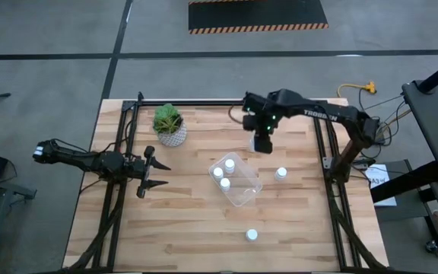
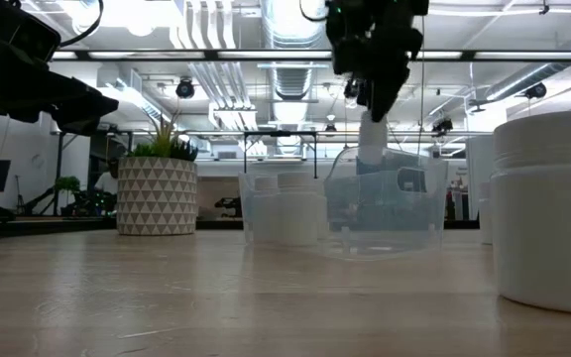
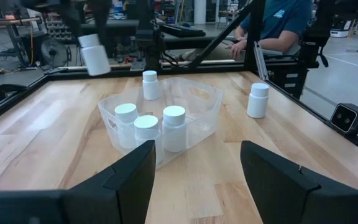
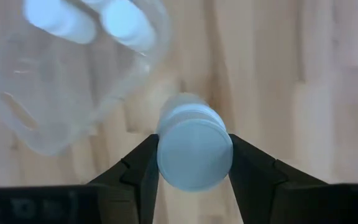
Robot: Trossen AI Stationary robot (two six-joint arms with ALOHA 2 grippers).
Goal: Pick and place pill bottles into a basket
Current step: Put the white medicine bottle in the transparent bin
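Your right gripper [image 4: 194, 163] is clamping a pill bottle [image 4: 194, 146] aloft, the basket [image 1: 236, 180] lying below and just beside it, so be carrying it over the clear tray's open end before releasing.

Pill bottles: six total. Three in basket [image 1: 243, 192]: [image 1: 229, 163], [image 1: 218, 173], [image 1: 225, 183]. Two standing on worktop [image 1: 188, 228]: [image 1: 280, 173], [image 1: 252, 235]. One between right gripper [image 4: 194, 163] fingers: [image 4: 194, 149]. Basket: one. Potted plant [image 1: 170, 125]: one. Arms: two.
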